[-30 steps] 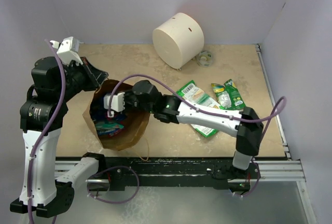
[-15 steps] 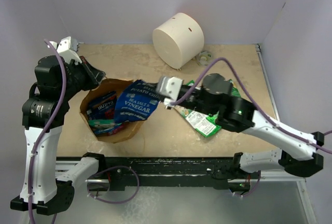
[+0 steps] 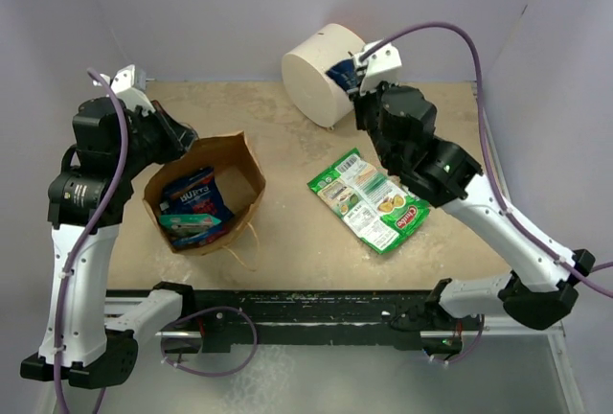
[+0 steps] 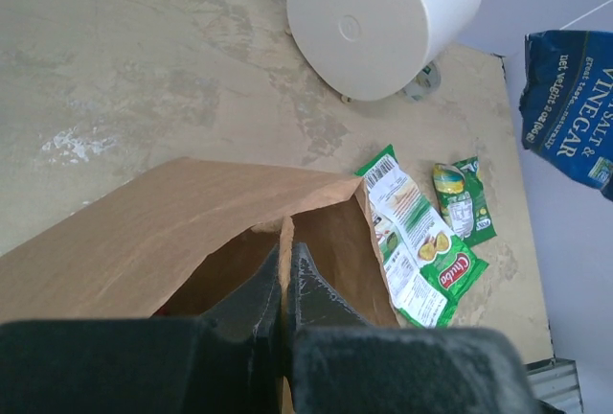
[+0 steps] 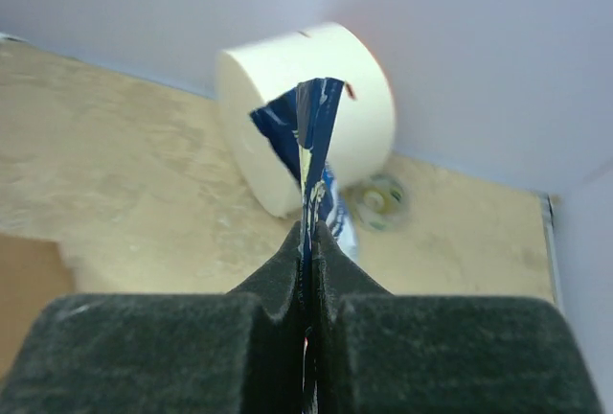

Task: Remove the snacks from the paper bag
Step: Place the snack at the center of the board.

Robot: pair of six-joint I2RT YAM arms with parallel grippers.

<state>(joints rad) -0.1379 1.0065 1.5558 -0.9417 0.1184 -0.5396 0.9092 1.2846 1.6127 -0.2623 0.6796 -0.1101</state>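
Rim of the brown kraft paper bag [image 4: 144, 232] sits pinched in my left tool [image 4: 284, 265], steadying its mouth; my right tool [image 5: 308, 227] clamps a dark blue foil packet [image 5: 308, 136] aloft near the white cylinder [image 3: 321, 74]. More glossy packets [image 3: 194, 205] lie inside.

Two packets [image 3: 196, 205] lie in the paper bag [image 3: 237, 157]; a third packet [image 3: 369, 198] lies right, before the cylinder [image 3: 314, 74].
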